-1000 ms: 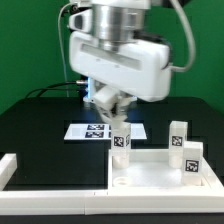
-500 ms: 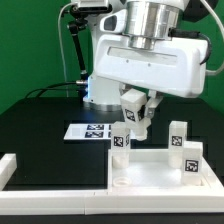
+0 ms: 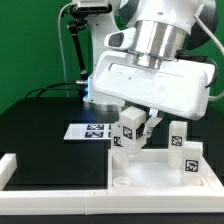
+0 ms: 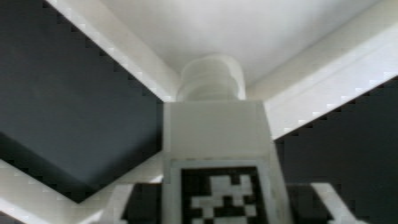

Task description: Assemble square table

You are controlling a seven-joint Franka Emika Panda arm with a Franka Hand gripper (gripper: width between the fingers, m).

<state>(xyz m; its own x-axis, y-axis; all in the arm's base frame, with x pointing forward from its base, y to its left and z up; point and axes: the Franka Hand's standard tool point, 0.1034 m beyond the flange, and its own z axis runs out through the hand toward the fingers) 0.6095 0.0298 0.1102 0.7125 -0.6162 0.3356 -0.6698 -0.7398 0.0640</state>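
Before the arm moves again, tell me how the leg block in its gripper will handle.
The leg block looks stiff: straight edges, no bending in the gripper. It is probably light, being small white plastic. Its smooth faces may slip, and tall and narrow as it is, it could tip if released on the square top unseated.

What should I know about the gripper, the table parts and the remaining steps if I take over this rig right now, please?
Gripper: shut on a leg block, held tilted just above the near corner of the square top.
Parts: the square top lies at the exterior view's lower right. Three more leg blocks stand upright at its other corners. The marker board lies behind.
Wrist view: the held leg points at a round peg or socket in the corner.
Done: one leg picked up and brought over.
Left: seat this leg, the last of the four.
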